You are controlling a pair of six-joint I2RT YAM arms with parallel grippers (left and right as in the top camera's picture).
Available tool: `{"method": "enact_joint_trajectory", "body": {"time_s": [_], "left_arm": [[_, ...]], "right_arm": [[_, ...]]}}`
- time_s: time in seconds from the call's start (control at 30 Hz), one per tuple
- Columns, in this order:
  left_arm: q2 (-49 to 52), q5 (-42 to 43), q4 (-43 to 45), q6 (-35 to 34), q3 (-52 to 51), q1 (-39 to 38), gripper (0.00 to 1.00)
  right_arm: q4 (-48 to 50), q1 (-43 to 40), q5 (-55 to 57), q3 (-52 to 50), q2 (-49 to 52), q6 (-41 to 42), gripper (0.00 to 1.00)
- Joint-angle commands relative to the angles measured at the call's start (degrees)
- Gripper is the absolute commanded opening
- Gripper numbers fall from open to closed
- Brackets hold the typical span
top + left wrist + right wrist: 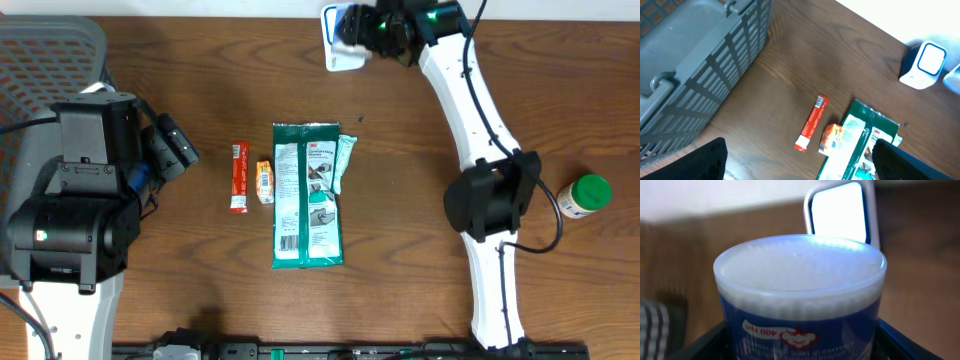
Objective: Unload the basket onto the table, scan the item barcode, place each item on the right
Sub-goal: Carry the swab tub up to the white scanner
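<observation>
The cotton swab tub (pixel 800 300), a clear round container with a blue label and a pale lid, is held off the surface at the far edge, directly in front of the scanner (pixel 840 212). The right gripper (pixel 800 347) clamps the tub, one dark finger against each side of its lower body. In the right wrist view the scanner's lit window stands upright just behind the tub's rim; whether the two touch cannot be determined. The barcode is not visible in any view. In the overhead view the right arm reaches to the far edge, and its gripper covers the tub there. The left gripper (pixel 183 150) hangs over the left part of the surface (pixel 420 250), fingers spread wide and holding nothing. Next to it stands a grey basket (pixel 695 65). At the centre lies a green glove pack (pixel 308 195), with a small orange packet (pixel 264 182) and a red stick packet (pixel 239 177) to its left. A green-capped bottle (pixel 585 195) lies near the right edge.
</observation>
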Motion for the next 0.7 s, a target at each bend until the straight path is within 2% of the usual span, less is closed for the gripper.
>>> {"method": "enact_joint_trajectory", "body": {"time_s": [0.0, 0.33, 0.67], "left_arm": [[-0.09, -0.68, -0.13, 0.57, 0.68, 0.15, 0.9], [-0.09, -0.68, -0.13, 0.57, 0.68, 0.15, 0.9], [-0.09, -0.68, -0.13, 0.57, 0.68, 0.15, 0.9]], "right_arm": [[7.15, -1.27, -1.01, 1.62, 2.34, 6.91, 0.18], [17.27, 1.14, -0.22, 1.6, 10.86, 16.0, 0.2], [18.03, 1.4, -0.39, 1.57, 12.33, 17.38, 0.2]]}}
